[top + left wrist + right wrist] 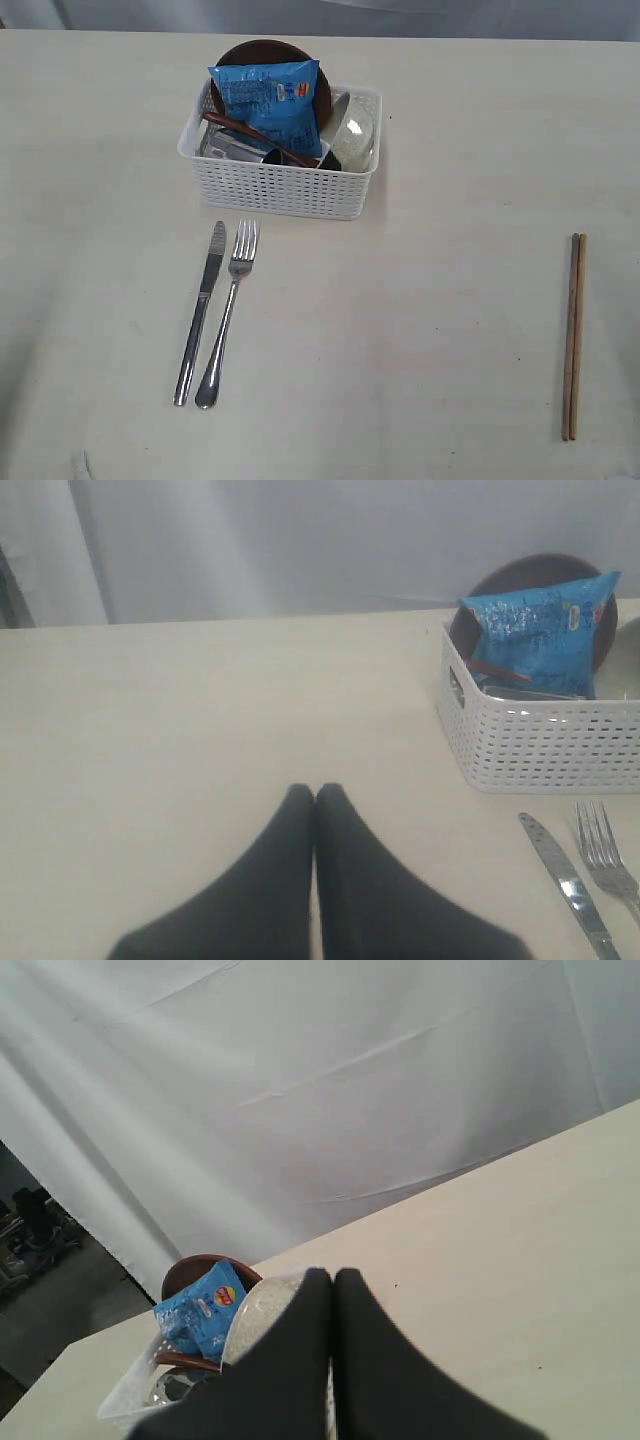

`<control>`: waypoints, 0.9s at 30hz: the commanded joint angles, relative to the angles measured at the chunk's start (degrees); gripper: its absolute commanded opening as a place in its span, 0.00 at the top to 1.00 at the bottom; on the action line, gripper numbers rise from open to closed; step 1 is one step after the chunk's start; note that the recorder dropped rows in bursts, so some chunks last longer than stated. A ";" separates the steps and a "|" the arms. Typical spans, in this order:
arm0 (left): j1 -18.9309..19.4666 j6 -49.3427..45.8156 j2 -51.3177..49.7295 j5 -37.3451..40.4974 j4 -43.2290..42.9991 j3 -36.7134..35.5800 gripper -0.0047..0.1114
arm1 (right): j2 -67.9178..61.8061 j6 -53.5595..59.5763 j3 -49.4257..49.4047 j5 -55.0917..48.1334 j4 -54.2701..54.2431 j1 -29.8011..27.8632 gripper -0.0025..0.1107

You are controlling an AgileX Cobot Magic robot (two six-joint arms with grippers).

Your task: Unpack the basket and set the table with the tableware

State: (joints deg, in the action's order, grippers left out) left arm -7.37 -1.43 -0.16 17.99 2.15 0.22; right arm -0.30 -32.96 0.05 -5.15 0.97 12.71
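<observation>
The white basket (285,185) stands at the back middle of the table (420,320). In it lean a brown plate (262,50), a pale bowl (352,132), a red-brown spoon (250,133) and something steel (230,150). A knife (201,310) and fork (229,310) lie side by side in front of the basket. Chopsticks (574,335) lie at the right. Neither arm shows in the exterior view. My left gripper (315,792) is shut and empty over bare table, left of the basket (540,735). My right gripper (332,1278) is shut and empty, with the bowl (255,1320) behind it.
A blue snack packet (270,100) stands upright in the basket in front of the plate. A pale curtain hangs behind the table's far edge.
</observation>
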 commanded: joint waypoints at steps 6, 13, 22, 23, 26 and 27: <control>0.16 -0.33 0.16 0.16 0.62 -0.22 0.96 | 0.30 1.09 -0.05 0.42 0.60 0.16 0.98; 0.16 -0.33 0.16 0.16 0.62 -0.22 0.96 | 0.30 -2.19 -0.05 19.69 -0.97 0.16 0.98; 0.16 -0.33 0.16 0.16 -0.22 -0.22 0.96 | -9.31 -1.41 12.32 -0.69 6.43 0.16 0.98; 0.16 -0.33 0.16 0.16 -0.22 -0.22 0.96 | -12.85 -0.71 14.54 -1.36 6.43 0.16 0.98; 0.16 -0.33 0.16 0.16 -0.22 -0.22 0.96 | -24.67 2.21 21.75 -3.64 6.43 0.16 0.97; 0.16 -0.33 0.16 0.16 -0.22 -0.22 0.96 | -28.05 2.61 23.81 -5.43 6.43 0.16 0.94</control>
State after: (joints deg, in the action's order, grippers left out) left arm -7.37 -1.43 -0.16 17.99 2.04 0.22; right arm -18.96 -32.64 18.45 -6.45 6.40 12.71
